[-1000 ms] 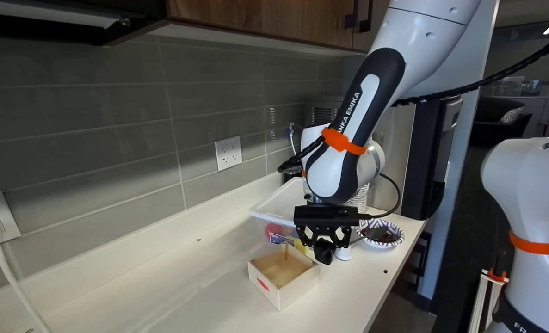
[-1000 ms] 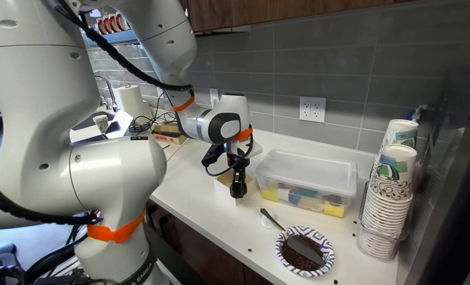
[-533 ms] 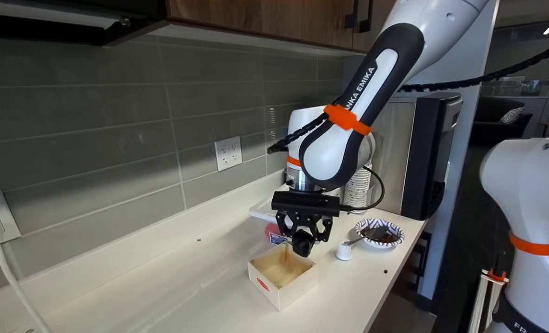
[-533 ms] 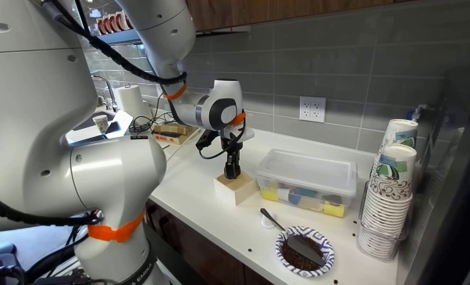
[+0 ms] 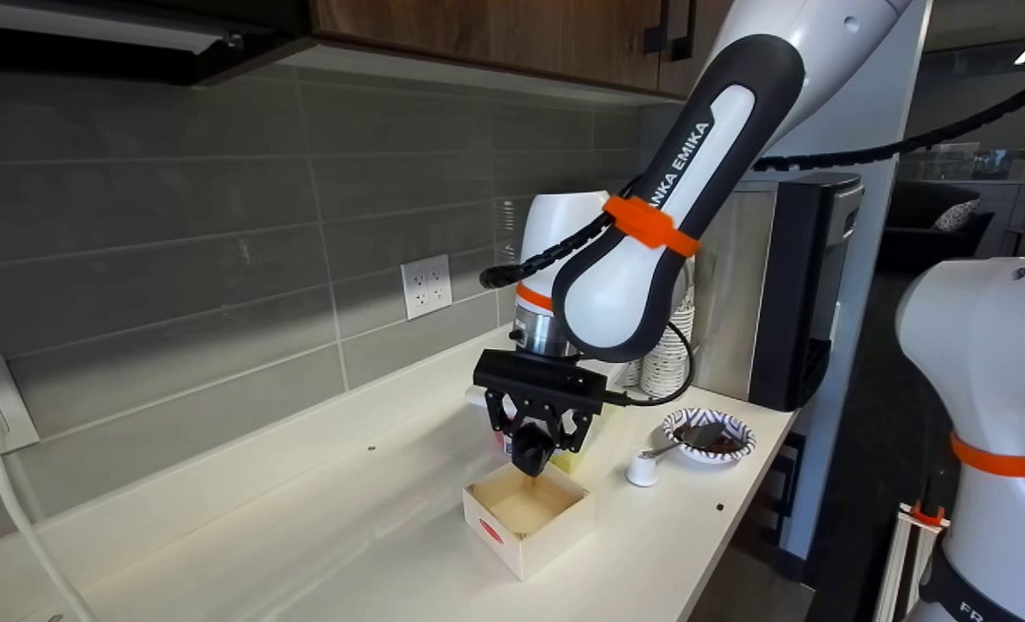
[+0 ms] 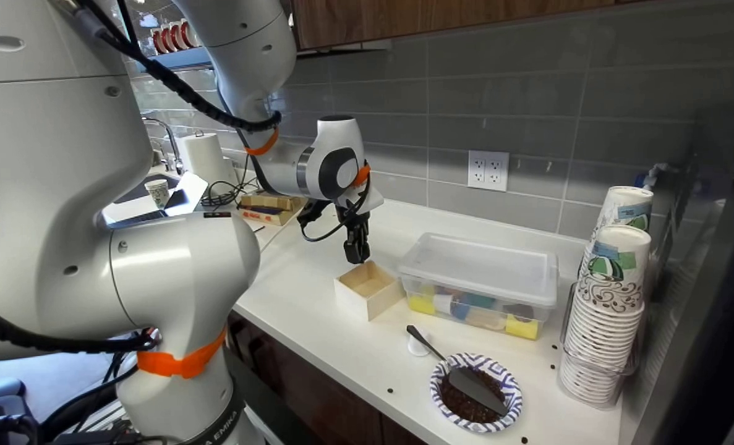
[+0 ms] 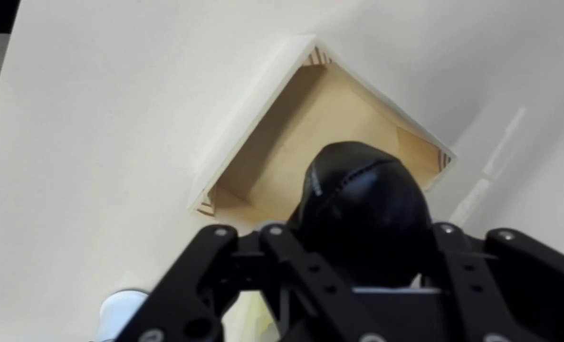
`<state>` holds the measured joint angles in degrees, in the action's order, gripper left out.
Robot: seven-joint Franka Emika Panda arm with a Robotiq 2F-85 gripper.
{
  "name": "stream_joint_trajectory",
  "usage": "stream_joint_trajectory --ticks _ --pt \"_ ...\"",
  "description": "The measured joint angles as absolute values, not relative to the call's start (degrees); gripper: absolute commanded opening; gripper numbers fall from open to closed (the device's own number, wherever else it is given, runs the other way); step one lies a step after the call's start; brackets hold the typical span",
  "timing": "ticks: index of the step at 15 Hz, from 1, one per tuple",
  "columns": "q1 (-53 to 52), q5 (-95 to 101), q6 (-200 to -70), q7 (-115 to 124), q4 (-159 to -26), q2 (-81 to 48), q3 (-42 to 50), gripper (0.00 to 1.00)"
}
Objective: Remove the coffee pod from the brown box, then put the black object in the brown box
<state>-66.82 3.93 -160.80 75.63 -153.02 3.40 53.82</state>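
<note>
Nearest in an exterior view, one brown box (image 5: 555,539) sits on the counter (image 5: 408,553), low, square and open-topped, with one red oval mark on a side wall. Just up from its far corner is the single tool (image 5: 540,445), narrowed around the one black object (image 7: 367,204), which is pinched between its two fingers. The object is rounded and glossy, with a stitched seam; in the wrist view it covers part of the tan interior, but whether it hangs squarely over the box cannot be told.

A little farther off stands one coffee pod (image 5: 642,472), white and upright on the counter, outside the box and apart from it. Just beside the box is one clear plastic tub (image 6: 447,290) with one whitish lid (image 6: 481,262); the coloured things (image 6: 521,327) inside are too blurred to count.

Next comes one paper bowl (image 6: 512,395) with a purple-and-white zigzag rim, holding dark brown bits (image 6: 457,403). One spatula (image 6: 477,389) lies across it, handle reaching to the pod; whether the two touch is unclear.

Toward the back rise two stacks of patterned paper cups (image 6: 614,266), nested too closely to count singly, beside one steel-sided appliance (image 5: 737,294).
</note>
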Motion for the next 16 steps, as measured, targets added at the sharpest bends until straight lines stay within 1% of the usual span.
stream_joint_trajectory --ticks 2,3,5,8,9,10,16 --pt "-66.8 4.2 -162.4 76.7 -153.0 2.9 53.8 0.14" --pt "-66.8 4.3 -162.9 77.1 -153.0 2.7 53.8 0.58" --pt "-66.8 4.8 -163.5 77.9 -153.0 2.1 53.6 0.70" --pt "-66.8 6.0 -164.7 79.4 -153.1 1.0 53.5 0.95" --pt "-66.8 6.6 -165.2 79.9 -153.0 0.7 53.5 0.99" --pt "-66.8 7.3 -165.5 80.5 -153.0 0.4 53.5 1.00" --pt "-66.7 12.6 -166.9 84.5 -153.0 -0.3 53.7 1.00"
